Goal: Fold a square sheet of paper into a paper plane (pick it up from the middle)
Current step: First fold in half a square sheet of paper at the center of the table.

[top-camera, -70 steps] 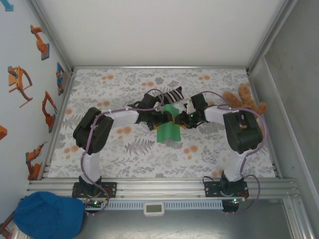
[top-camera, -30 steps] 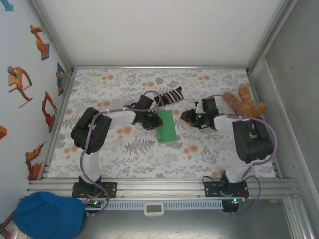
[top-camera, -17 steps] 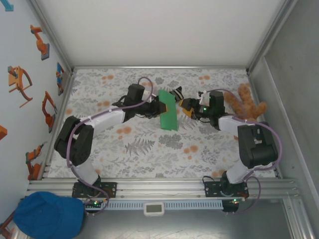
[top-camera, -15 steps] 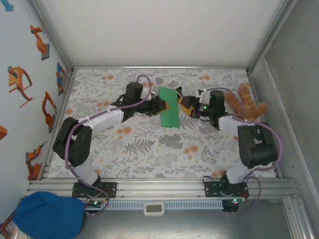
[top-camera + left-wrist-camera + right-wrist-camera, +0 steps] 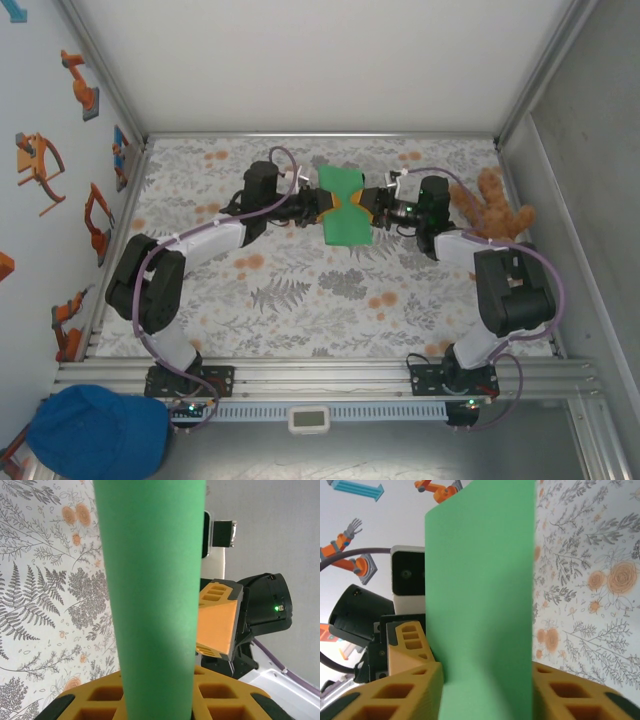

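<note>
- The bright green sheet of thin paper [image 5: 343, 206] is held by the left claw, over the far middle of the surface.
- From above, its outline is seen pinched in at mid-length on both long sides, with the far and near ends left wider.
- In the left wrist view the sheet [image 5: 150, 580] is seen as a tall band rising from between the orange fingers; in the right wrist view it [image 5: 482, 600] is seen the same way, with a crease at its foot.
- The left claw [image 5: 325, 205] is clamped on the left edge of the sheet, its ribbed orange fingers [image 5: 90, 705] pressed to either side of the paper.
- The right claw [image 5: 362, 203] is closing on the opposite edge, the paper seated between its orange fingers [image 5: 400, 695].
- The two claws are pointed at each other, and one finger of the right claw [image 5: 217, 622] is seen just behind the sheet from the left wrist.
- The white surface printed with grey ferns and orange flowers [image 5: 300, 300] lies beneath.
- A brown plush teddy bear [image 5: 492, 200] is found by the right edge of the surface, near the right arm.
- A blue cloth cap [image 5: 95, 432] is seen off the surface, at the near left corner.
</note>
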You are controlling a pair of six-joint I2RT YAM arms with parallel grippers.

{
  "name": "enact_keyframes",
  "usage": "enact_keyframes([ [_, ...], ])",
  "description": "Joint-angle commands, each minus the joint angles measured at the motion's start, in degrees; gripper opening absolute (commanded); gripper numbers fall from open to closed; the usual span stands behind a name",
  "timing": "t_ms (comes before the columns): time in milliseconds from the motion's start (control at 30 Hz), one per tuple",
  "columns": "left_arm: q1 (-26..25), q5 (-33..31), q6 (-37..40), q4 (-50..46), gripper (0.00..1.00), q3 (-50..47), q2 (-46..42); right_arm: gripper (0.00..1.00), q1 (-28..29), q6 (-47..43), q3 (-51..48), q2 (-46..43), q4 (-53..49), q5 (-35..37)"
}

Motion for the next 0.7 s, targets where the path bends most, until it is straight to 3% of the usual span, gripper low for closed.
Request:
enact_keyframes([
  [0,0.65,0.46,1.67,-1.85,0.23,-1.25,0.16,0.35,0.09,-0.27,-0.26,0.29,2.61,-0.66],
  [333,0.98,-0.78,5.70,-7.25,0.24,-3.15,0.16,0.20,-0.38,-1.82,-2.11,4.10,2.52,0.48],
  [400,0.98,-0.69,5.79,-7.19,0.24,-3.26,0.81,0.02,-0.37,-2.22,-2.33,4.72,2.48,0.48],
  [433,0.98,-0.66,5.87,-7.11,0.24,-3.29,1.07,0.00,-0.34,-2.33,-2.59,4.87,2.37,0.70],
  [600,0.58,-2.11,6.91,-9.25,0.30,-3.23,4.23,0.00,-0.04,-6.84,-3.79,4.57,-3.80,4.46],
  [667,0.36,-3.93,8.65,-12.03,0.41,-2.81,5.35,0.00,0.51,-10.84,-3.41,3.76,-9.88,6.24],
])
